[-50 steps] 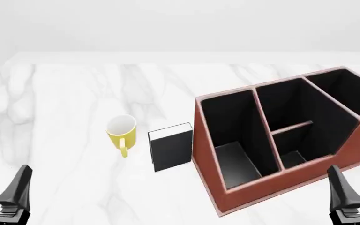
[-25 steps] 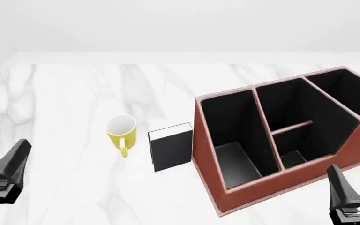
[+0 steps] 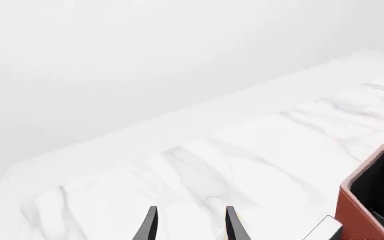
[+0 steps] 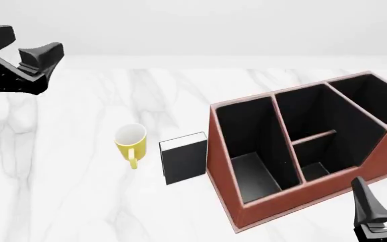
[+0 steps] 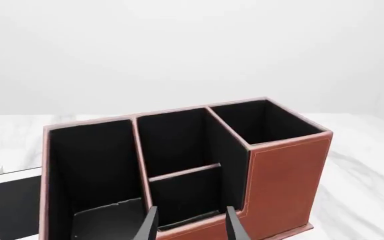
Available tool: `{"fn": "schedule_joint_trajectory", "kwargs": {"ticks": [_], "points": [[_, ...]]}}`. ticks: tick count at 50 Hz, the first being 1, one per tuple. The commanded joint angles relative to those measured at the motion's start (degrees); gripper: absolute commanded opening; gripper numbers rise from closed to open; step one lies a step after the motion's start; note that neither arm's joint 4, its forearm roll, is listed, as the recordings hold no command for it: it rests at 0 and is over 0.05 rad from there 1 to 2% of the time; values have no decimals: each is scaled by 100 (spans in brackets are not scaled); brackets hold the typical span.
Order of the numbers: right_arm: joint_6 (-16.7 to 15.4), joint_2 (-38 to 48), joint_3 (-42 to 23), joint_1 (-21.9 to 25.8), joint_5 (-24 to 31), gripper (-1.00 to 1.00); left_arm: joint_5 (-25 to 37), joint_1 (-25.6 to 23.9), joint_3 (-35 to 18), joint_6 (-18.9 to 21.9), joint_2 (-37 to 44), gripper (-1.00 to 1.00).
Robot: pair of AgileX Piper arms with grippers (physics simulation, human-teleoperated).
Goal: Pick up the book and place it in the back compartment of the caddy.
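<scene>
The white marble counter (image 4: 79, 201) carries everything, and the biggest thing on it is the reddish-brown caddy (image 4: 274, 201), sitting toward the right with its black-walled cells open upward; the back compartment (image 4: 311, 113) is the squarish cell beyond the low crossbar in the middle row, and it looks empty. Just beside the caddy's left wall stands the book (image 4: 185, 161), upright on the counter, near the wall though I cannot tell if it touches, with a yellow mug (image 4: 131, 142) a little to its left. Nothing is gripped yet, so the task is at the reach-in step. The left hand (image 4: 18, 53) is raised high at the far left, well apart from the book, its fingers parted and empty. The right hand (image 5: 190, 225) waits low near the caddy's front, also parted and empty. Next, a hand probably needs to come down over the book, straddle its thin sides and close.
</scene>
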Motion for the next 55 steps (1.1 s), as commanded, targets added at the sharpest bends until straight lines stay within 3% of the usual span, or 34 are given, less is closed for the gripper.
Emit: {"fn": "schedule_joint_trajectory", "kwargs": {"ticks": [1, 3, 6, 8, 11, 17, 22, 34, 55], "points": [[6, 54, 4, -7, -47, 100, 1023, -782, -1876, 966, 1185, 100], [6, 61, 4, -6, -53, 100, 1411, -1142, -2158, 1293, 1369, 100], [1, 60, 5, -4, -53, 100, 1825, -1447, -2550, 1373, 1585, 100], [9, 48, 3, -7, -40, 100, 2046, -1291, -3004, 1532, 1900, 100], [8, 45, 5, -5, -38, 100, 2475, -1469, -3511, 1574, 2256, 100], [21, 57, 4, -4, -48, 100, 2751, -1383, -3755, 1945, 2772, 100], [23, 41, 3, 0, -29, 100, 3030, -1415, -3984, 1991, 3148, 100], [19, 24, 3, 3, -11, 100, 3099, -1658, -3501, 2207, 3505, 100], [-7, 7, 5, 13, -5, 100, 2990, -2024, -2955, 2210, 3643, 100]]}}
